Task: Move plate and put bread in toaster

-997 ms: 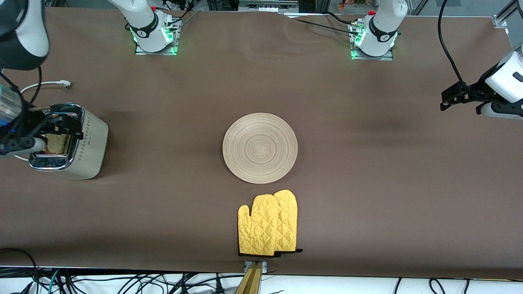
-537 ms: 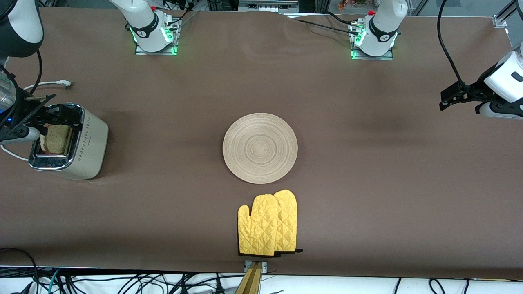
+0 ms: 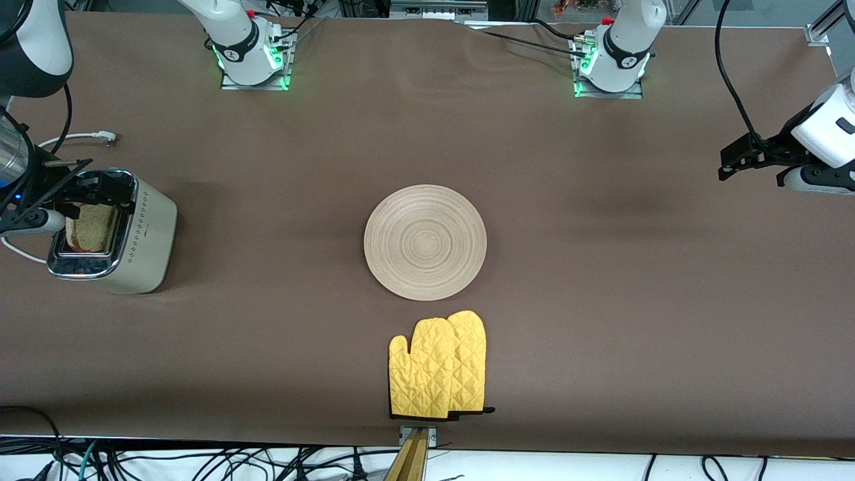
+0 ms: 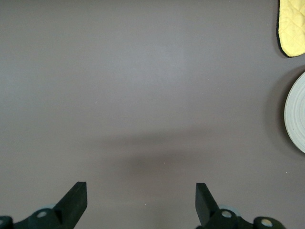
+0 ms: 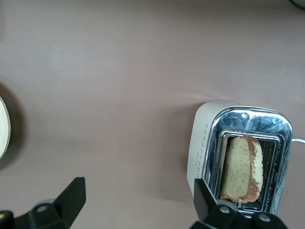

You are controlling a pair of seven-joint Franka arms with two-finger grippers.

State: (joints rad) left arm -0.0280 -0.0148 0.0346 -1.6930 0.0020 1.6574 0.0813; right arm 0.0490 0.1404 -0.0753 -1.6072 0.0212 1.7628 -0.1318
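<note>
From the front view, we see the plate (image 3: 425,242) bare at mid-bench beside the yellow mitts (image 3: 438,366), and the bread (image 3: 91,227) standing in the toaster (image 3: 113,234) at the right arm's end. Our left wrist view shows the left gripper (image 4: 138,202) spread open over bare bench, waiting. Our right wrist view shows the right gripper (image 5: 138,200) open and empty above the toaster, so we judge both steps done.

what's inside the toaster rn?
The bread sits in one slot of the toaster, its top leaning out above the chrome. Its lower part is hidden in the slot. The second slot shows nothing sticking out. Right gripper hangs open above.
</note>
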